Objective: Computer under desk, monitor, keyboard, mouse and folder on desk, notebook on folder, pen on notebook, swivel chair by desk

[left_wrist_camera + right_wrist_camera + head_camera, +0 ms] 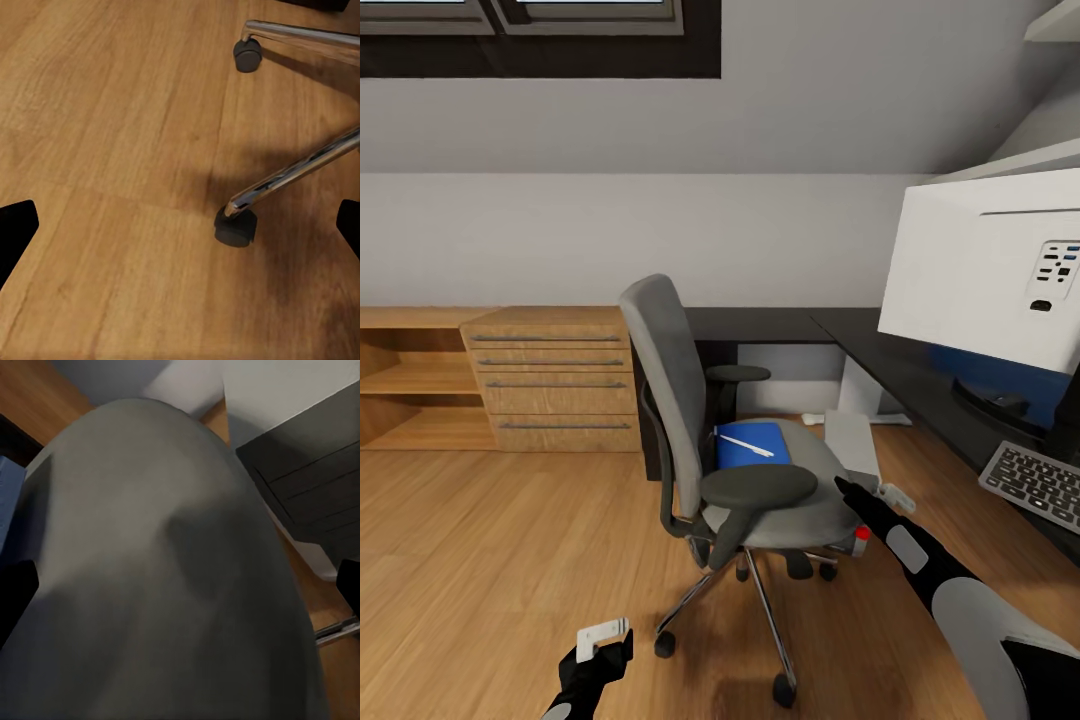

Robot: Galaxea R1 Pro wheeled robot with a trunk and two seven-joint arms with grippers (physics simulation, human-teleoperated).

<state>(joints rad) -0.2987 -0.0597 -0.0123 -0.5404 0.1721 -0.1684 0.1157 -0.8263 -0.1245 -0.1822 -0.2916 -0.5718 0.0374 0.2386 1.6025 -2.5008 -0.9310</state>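
Swivel chair (745,470) just beyond the right gripper (850,492)
Folder (752,445) and pen (746,445) lie on its seat, past the claw.

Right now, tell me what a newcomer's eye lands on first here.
The grey swivel chair stands mid-floor, turned toward the desk, with the blue folder and a white pen on its seat. At the right, the monitor shows its white back above the keyboard. The right claw reaches toward the seat.

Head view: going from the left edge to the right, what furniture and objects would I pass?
Wooden drawer chest → swivel chair carrying the folder → computer → monitor, with the keyboard below it on the desk.
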